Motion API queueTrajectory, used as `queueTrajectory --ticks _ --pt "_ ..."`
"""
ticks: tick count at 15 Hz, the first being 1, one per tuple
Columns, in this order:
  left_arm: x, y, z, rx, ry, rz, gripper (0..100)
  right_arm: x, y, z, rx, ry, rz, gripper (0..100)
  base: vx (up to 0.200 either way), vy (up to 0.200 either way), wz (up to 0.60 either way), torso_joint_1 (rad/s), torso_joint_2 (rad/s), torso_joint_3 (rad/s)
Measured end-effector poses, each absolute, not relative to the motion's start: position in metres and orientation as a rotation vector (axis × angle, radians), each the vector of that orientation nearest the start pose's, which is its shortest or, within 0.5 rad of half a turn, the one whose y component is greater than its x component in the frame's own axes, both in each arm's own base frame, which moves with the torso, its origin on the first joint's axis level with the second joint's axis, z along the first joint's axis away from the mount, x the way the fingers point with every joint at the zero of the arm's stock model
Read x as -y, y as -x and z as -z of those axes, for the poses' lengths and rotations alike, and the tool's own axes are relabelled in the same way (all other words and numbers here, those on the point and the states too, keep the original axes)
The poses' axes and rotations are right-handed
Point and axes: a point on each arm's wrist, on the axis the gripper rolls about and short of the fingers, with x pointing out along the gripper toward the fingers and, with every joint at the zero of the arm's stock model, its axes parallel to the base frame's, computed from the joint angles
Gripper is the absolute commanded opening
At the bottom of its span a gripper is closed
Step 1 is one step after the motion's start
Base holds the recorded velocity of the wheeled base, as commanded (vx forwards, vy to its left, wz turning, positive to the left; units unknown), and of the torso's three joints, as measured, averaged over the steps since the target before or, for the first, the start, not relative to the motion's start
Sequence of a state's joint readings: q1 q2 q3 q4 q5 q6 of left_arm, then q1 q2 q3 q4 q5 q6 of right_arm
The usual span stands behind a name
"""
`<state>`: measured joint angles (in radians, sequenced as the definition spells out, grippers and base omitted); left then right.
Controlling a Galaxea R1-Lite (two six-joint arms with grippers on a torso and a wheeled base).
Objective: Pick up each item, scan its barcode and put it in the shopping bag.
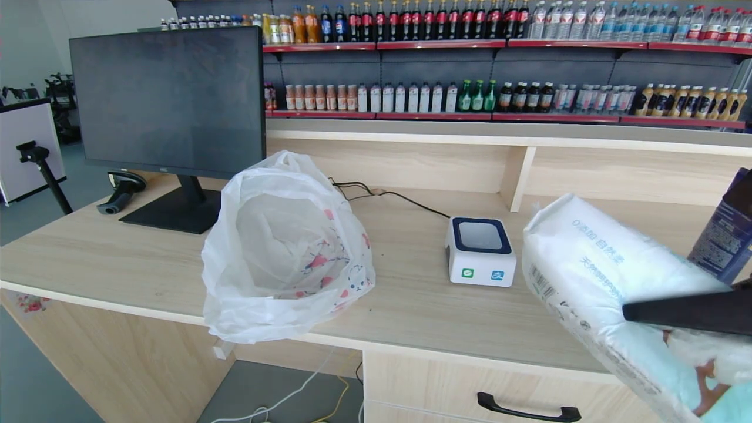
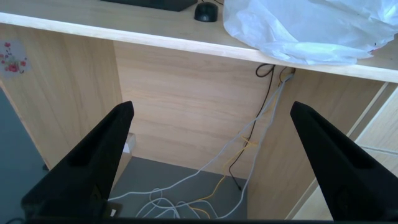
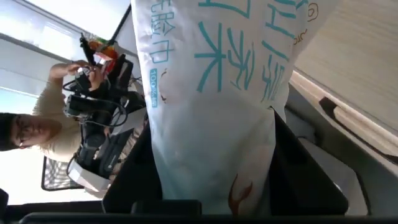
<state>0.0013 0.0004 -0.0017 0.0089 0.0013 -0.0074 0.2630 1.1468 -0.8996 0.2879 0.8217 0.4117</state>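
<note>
A large white soft pack with light-blue print (image 1: pixel 611 276) hangs tilted over the counter's right end, a barcode on its lower left end. My right gripper (image 1: pixel 640 320) is shut on it; in the right wrist view the pack (image 3: pixel 211 87) sits clamped between both black fingers (image 3: pixel 134 177). The white scanner box (image 1: pixel 480 251) with a dark window stands on the counter just left of the pack. Further left, the white plastic shopping bag (image 1: pixel 288 247) stands with its mouth open. My left gripper (image 2: pixel 211 107) is open and holds nothing, low in front of the counter, below the bag's overhang (image 2: pixel 311 31).
A dark blue carton (image 1: pixel 725 229) stands at the right edge behind the pack. A black monitor (image 1: pixel 170 100) and a handheld scanner (image 1: pixel 120 191) occupy the counter's back left. A cable (image 1: pixel 388 197) runs to the scanner box. Loose cables (image 2: pixel 205 186) hang under the counter.
</note>
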Motion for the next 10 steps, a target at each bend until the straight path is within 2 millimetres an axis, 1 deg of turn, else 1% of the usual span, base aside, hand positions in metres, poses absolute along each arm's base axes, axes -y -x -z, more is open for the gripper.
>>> queueTrajectory --ticks 1,2,3,5,6,8,10 --pt "0.000 0.023 -0.075 -0.007 0.007 -0.002 100 -0.054 -0.136 -0.258 -0.787 -0.582 -0.990 0 0.000 0.000 0.00 0.000 0.00 0.000" --pt "0.000 0.023 -0.075 -0.007 0.007 -0.002 100 -0.052 -0.136 -0.263 -0.809 -0.644 -1.011 0 0.000 0.000 0.00 0.000 0.00 0.000" --pt "0.000 0.023 -0.075 -0.007 0.007 -0.002 100 -0.051 -0.137 -0.267 -0.811 -0.671 -1.014 0 0.000 0.000 0.00 0.000 0.00 0.000" --pt "0.000 0.023 -0.075 -0.007 0.007 -0.002 100 -0.051 -0.139 -0.277 -0.843 -0.779 -0.979 0 0.000 0.000 0.00 0.000 0.00 0.000" --pt "0.000 0.023 -0.075 -0.007 0.007 -0.002 100 -0.051 -0.141 -0.281 -0.826 -0.794 -0.984 0 0.000 0.000 0.00 0.000 0.00 0.000" --pt "0.000 0.023 -0.075 -0.007 0.007 -0.002 100 -0.052 -0.142 -0.284 -0.834 -0.837 -0.977 0 0.000 0.000 0.00 0.000 0.00 0.000" --pt "0.000 0.023 -0.075 -0.007 0.007 -0.002 100 -0.053 -0.143 -0.287 -0.867 -0.942 -0.959 0 0.000 0.000 0.00 0.000 0.00 0.000"
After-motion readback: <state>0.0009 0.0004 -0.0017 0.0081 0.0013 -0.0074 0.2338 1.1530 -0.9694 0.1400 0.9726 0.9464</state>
